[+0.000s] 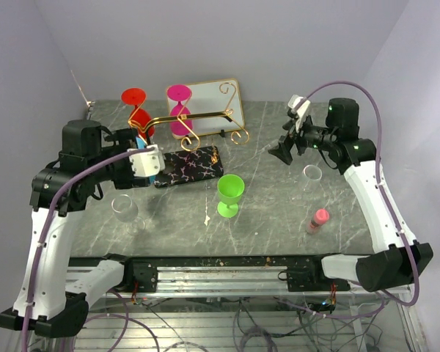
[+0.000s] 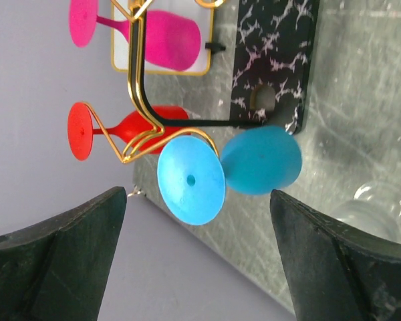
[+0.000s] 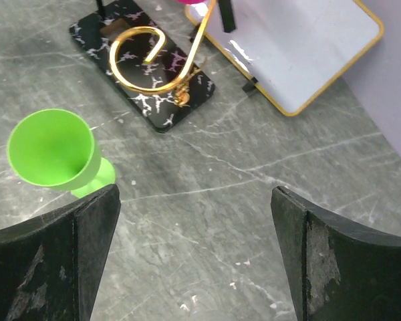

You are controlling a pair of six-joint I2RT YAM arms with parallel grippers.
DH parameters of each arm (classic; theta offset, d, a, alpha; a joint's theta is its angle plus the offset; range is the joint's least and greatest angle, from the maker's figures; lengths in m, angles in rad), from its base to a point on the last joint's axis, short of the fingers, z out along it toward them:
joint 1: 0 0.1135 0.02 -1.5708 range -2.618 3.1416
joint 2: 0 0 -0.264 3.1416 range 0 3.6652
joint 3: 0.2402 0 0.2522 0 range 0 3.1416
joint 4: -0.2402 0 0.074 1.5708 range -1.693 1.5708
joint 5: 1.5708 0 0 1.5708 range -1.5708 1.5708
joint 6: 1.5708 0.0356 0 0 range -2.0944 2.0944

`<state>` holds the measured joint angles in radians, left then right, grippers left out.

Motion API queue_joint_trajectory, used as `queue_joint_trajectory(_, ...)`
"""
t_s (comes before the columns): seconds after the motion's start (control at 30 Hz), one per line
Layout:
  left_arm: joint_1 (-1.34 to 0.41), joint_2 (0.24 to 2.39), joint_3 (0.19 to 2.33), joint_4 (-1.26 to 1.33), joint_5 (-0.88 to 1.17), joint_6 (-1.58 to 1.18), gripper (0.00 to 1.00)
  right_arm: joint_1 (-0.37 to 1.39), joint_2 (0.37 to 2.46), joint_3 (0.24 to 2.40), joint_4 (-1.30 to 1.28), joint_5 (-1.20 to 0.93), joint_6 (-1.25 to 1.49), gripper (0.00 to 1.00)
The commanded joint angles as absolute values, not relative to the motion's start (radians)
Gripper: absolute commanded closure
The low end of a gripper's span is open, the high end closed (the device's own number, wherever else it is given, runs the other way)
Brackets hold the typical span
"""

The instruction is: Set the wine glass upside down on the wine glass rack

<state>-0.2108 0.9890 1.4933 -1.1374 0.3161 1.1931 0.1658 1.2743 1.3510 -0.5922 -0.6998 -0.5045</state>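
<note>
The gold wire wine glass rack (image 1: pixel 198 117) stands on its black marbled base (image 1: pixel 194 166). Red (image 1: pixel 135 100) and pink (image 1: pixel 180 99) wine glasses hang from it foot up. In the left wrist view a blue wine glass (image 2: pixel 207 175) hangs on the rack's wire (image 2: pixel 137 87) beside the red one (image 2: pixel 130 128). My left gripper (image 2: pixel 197 261) is open just short of its foot and touches nothing. A green wine glass (image 1: pixel 229 193) stands upright in front of the base. My right gripper (image 1: pixel 284 151) hovers open over the table, right of the green glass (image 3: pixel 53 152).
A gold-rimmed white tray (image 1: pixel 214 94) leans behind the rack. Clear glasses stand at the left (image 1: pixel 125 209) and right (image 1: pixel 312 173). A small pink bottle (image 1: pixel 317 220) lies front right. The lilac walls close in behind and to both sides.
</note>
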Motion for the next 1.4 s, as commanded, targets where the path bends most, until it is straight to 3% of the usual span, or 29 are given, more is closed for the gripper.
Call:
queue_joint_trajectory(0.0,-0.216,0.983,1.506,-1.020,0.421,0.988,0.01,0.215,1.301,1.401,-0.784,-0.735,-0.596,0.07)
queue_joint_trajectory(0.27,-0.212,0.981,1.509,-0.832,0.331,0.694,0.01,0.363,1.265,1.296,-0.897,-0.699,-0.679,0.13)
queue_joint_trajectory(0.73,-0.209,0.995,1.499,-0.824,0.352,0.715,0.01,0.624,1.339,1.305,-0.940,-0.644,-0.814,0.26)
queue_joint_trajectory(1.37,-0.193,1.023,1.502,-0.787,0.381,0.649,0.01,0.784,1.516,1.393,-0.974,-0.457,-0.838,0.42)
